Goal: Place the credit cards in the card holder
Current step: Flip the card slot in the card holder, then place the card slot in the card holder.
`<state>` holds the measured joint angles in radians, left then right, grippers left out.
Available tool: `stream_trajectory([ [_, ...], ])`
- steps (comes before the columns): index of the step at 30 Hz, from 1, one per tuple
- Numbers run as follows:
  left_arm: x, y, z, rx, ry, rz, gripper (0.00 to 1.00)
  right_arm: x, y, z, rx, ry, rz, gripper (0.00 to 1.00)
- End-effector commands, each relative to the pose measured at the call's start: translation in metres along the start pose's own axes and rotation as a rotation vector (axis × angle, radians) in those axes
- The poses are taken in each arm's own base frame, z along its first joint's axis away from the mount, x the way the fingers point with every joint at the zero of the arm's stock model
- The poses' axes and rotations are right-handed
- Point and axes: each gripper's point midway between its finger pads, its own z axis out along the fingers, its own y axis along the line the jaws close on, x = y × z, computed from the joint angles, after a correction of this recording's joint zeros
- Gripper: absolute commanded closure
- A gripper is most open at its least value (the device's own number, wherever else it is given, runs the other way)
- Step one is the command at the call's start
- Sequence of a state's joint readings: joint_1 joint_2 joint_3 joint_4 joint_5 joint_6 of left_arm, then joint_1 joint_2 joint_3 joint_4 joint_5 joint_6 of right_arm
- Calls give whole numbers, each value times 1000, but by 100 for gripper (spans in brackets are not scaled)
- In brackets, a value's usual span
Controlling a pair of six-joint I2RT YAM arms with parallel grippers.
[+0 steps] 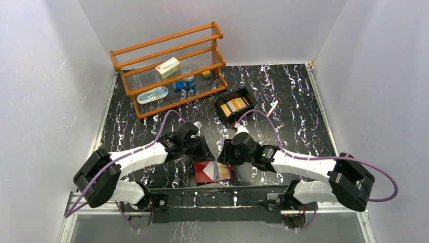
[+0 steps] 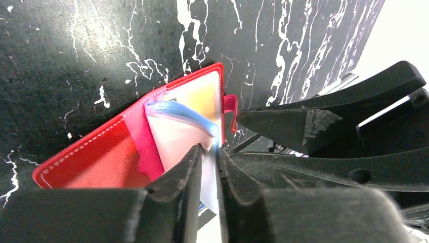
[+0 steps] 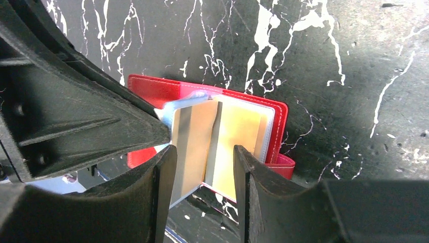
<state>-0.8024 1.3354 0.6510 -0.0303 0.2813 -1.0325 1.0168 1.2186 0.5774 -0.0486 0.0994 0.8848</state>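
Observation:
The card holder (image 1: pixel 205 173), a red wallet, lies open near the table's front edge, between both grippers. My left gripper (image 1: pixel 206 153) is shut on a thin clear sleeve page (image 2: pixel 177 136) of the card holder (image 2: pixel 91 162) and holds it up; its jaws (image 2: pixel 210 148) are almost together. My right gripper (image 1: pixel 223 153) is open, its fingertips (image 3: pixel 202 150) on either side of the raised sleeve, which shows a gold card (image 3: pixel 195 136). Another gold card (image 3: pixel 240 129) lies in the flat page of the card holder (image 3: pixel 152 86). More credit cards (image 1: pixel 236 104), orange, white and gold, sit in the black tray (image 1: pixel 218 108).
A wooden rack (image 1: pixel 169 48) stands at the back left with a cream box (image 1: pixel 167 67) and small items. A small white stick (image 1: pixel 273 108) lies right of the tray. The right gripper's finger (image 2: pixel 303 121) is close beside the left one. White walls enclose the table.

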Motion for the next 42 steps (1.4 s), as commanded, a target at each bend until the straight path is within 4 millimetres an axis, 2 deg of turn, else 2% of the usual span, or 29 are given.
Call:
stream_trajectory([
  [1, 5, 5, -2, -10, 9, 2, 75, -2, 14, 1, -63, -11, 6, 48],
  [2, 5, 5, -3, -8, 8, 0, 73, -2, 15, 1, -65, -12, 8, 48],
  [6, 5, 5, -4, -4, 3, -2, 94, 0, 14, 2, -68, -7, 10, 48],
  [9, 5, 5, -4, 0, 2, -3, 99, 2, 15, 2, -76, 1, 14, 48],
  [20, 7, 5, 1, 10, 17, -2, 100, 2, 13, 1, -63, 3, 14, 49],
  [23, 8, 5, 1, 8, 21, -2, 90, -2, 8, -2, -26, -10, 9, 49],
  [28, 8, 7, 1, 6, 22, 2, 100, -9, -5, -8, 51, -42, -7, 49],
  [34, 7, 13, -1, -33, 18, 15, 100, -17, -6, -15, 70, -74, -16, 48],
  [39, -13, 23, -13, -148, -23, 74, 100, -22, -6, -13, 83, -88, -34, 48],
  [42, -30, 30, -21, -170, -41, 59, 100, -29, 1, -12, 72, -98, -59, 48],
])
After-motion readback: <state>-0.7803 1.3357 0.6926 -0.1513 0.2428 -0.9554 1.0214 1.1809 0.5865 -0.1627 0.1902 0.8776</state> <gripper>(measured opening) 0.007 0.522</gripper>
